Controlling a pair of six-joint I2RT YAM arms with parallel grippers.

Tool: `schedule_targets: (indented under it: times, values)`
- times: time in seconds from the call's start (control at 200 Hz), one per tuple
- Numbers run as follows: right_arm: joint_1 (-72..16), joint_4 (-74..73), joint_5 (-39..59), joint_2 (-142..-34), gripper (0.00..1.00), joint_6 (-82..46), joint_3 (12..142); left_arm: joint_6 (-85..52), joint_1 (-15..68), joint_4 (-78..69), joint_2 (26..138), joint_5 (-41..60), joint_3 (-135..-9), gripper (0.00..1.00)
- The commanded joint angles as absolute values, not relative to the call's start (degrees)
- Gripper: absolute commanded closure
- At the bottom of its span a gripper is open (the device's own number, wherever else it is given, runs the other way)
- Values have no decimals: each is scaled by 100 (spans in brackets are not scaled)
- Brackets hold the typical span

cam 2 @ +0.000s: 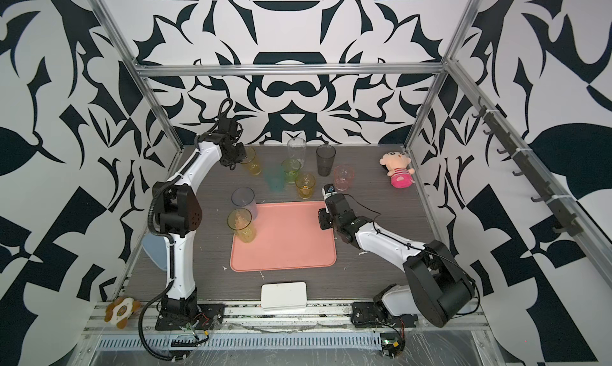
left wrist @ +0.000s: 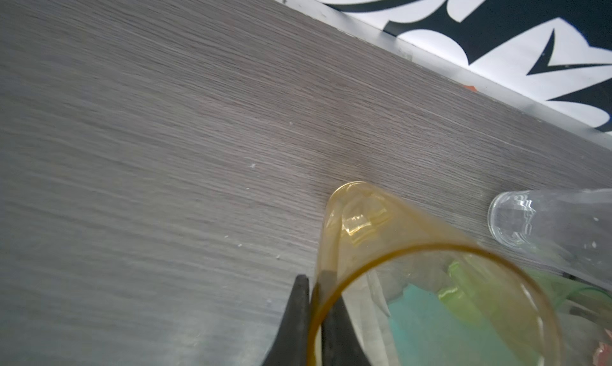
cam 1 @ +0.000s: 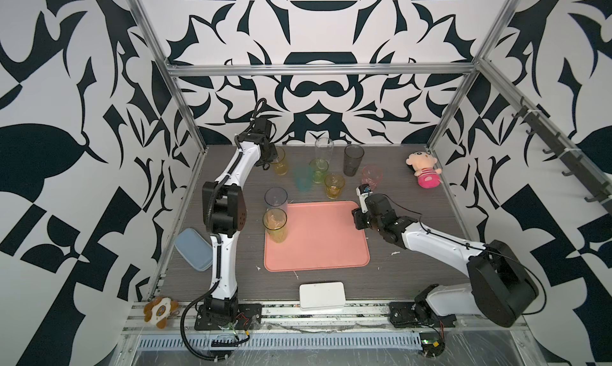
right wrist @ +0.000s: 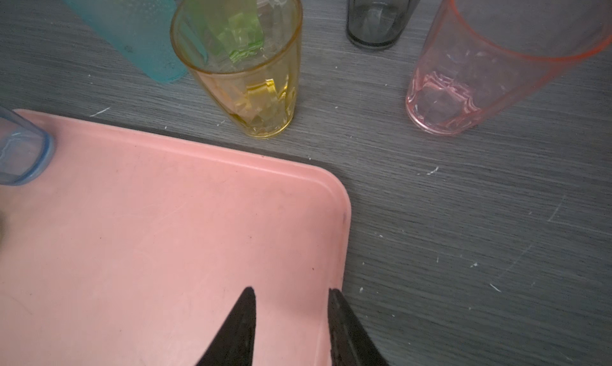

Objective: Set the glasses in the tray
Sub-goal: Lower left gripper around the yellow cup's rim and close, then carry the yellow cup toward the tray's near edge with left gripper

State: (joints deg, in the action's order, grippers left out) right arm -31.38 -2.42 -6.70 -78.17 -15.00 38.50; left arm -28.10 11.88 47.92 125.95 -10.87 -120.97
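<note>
The salmon tray [cam 2: 291, 248] is carrying a blue-grey tumbler [cam 2: 244, 198] at its far left corner and an amber tumbler [cam 2: 241, 227] just in front of that. Seven more tumblers are standing behind the tray on the counter [cam 2: 397, 195], among them a clear tumbler [cam 2: 295, 151], a smoky grey tumbler [cam 2: 325, 160] and a pink tumbler [cam 2: 343, 178]. The left jaws are meeting the rim of a tall yellow tumbler [cam 2: 251, 164] there; the right jaws are hanging over the tray's far right corner.

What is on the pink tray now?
Two upright tumblers at the left edge of the pink tray: a blue-grey tumbler in the far corner, a yellow tumbler in front of it. The rest is bare; the right arm hides part of the right rim in both top views.
</note>
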Motion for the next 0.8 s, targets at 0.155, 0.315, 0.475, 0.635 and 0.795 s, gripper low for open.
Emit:
schedule_targets:
  times: [0.155, 0.315, 0.475, 0.635, 0.795]
  values:
    - [-3178, -370, -696, -7741, 60, -1450, 3972, -2619, 922, 5322, 11367, -2008, -11271, 100]
    - [-3190, -368, -701, -7751, 60, -1449, 3982, -2647, 758, 5533, 10696, -2170, -10637, 100]
    - [-3192, -352, -706, -7769, 60, -1452, 3982, -2681, 672, 5915, 10075, -2232, -10151, 100]
    - [-3199, -334, -712, -7739, 60, -1451, 3988, -2654, 635, 6262, 9434, -2337, -9606, 100]
    - [-3198, -316, -723, -7733, 60, -1459, 3975, -2670, 615, 6551, 8907, -2336, -9099, 100]
